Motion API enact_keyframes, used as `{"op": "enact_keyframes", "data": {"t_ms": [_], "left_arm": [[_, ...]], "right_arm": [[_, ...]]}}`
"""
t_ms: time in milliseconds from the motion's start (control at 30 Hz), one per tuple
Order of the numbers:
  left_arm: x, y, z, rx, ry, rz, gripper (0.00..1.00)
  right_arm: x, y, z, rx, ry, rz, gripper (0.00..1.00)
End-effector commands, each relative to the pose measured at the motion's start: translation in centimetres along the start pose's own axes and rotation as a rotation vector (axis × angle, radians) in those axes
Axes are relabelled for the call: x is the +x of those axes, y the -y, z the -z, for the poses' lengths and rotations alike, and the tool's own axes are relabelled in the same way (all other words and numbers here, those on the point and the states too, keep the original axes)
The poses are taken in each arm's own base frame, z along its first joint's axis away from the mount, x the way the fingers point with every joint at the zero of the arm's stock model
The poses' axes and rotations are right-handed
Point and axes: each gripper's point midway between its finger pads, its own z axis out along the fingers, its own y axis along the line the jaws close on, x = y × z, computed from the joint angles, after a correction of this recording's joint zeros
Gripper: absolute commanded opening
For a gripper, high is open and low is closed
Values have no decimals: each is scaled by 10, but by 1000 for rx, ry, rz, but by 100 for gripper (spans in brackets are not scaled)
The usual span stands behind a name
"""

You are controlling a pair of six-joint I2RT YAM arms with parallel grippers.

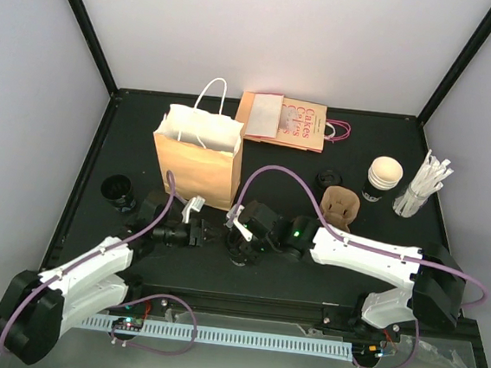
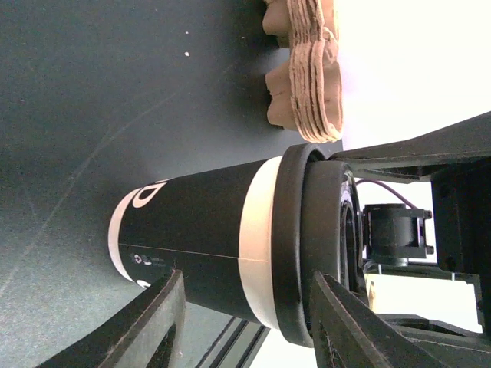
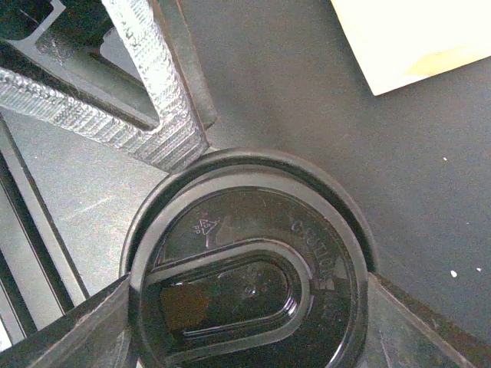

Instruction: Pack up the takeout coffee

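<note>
Black desk (image 1: 381, 223), white-walled booth.

Near middle, in front of the paper bag: coffee cup (image 2: 199, 238), black with white bands, black lid (image 3: 245, 284) fitted, standing roughly upright.

On it: right gripper (image 3: 245, 326), set over the top, jaws clamped on the lid rim, one each side.

Beside it: left gripper (image 2: 245, 307), jaws apart, the cup body just beyond them, not held.

Behind: brown paper bag (image 1: 197, 158), upright, mouth open.

To its right: pulp cup carrier (image 1: 340, 205); farther, second cup (image 1: 383, 178) and white straws (image 1: 423, 188).

Back edge: flat printed bag (image 1: 285, 120).
</note>
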Motion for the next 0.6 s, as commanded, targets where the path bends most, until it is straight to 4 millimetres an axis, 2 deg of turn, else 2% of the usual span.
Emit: {"op": "enact_keyframes", "data": {"t_ms": [0,267,467,567], "left_arm": [[1,15,-1,68,-26,-47,46],[3,8,-6,53,-49,-39,41],[3,-5,-9,-4,-42,-12,36],[4,-19,-11,-62,-54,37,35]], "right_arm": [[57,-2,-20,-3,-210,11,74],[58,-3,-21,-9,-217,14,74],[58,-7,-21,-32,-219,21,74],[60,-9,-21,-45,-230,26,74]]}}
